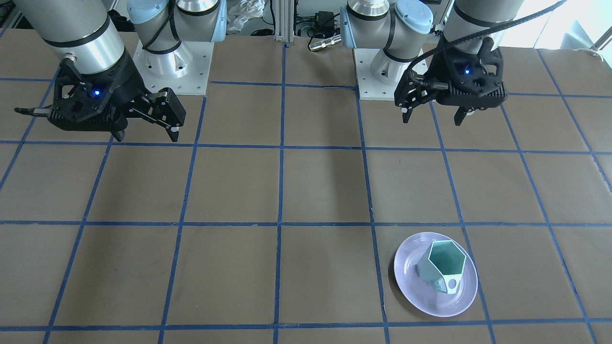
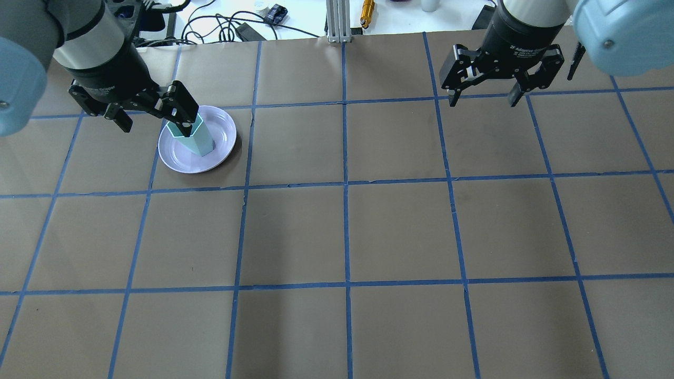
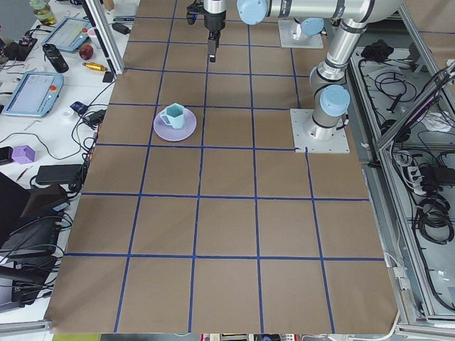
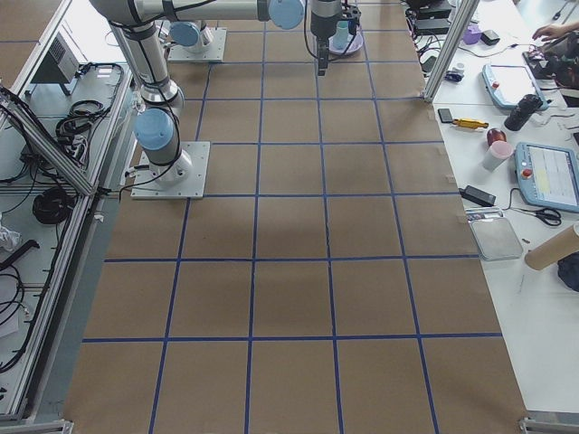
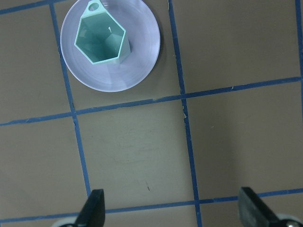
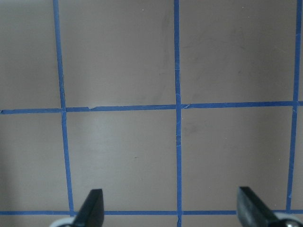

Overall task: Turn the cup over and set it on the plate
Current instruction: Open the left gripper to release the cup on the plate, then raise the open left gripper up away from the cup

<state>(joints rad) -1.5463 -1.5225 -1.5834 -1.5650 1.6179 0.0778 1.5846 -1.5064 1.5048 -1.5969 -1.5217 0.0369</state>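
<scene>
Fingers (image 5: pixel 96 208) of left gripper (image 5: pixel 173 210) gape, seemingly well clear of cup (image 5: pixel 102 39).

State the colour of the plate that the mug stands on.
Pale lavender, plain with no pattern. The plate shows best in the left wrist-mounted view.

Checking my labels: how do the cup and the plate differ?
The cup is mint green; the plate is lavender. The cup's rim is hexagonal, the plate's round. The cup stands tall and narrow, mouth up; the plate lies flat and wider, under it. Both are pale and plain.
</scene>
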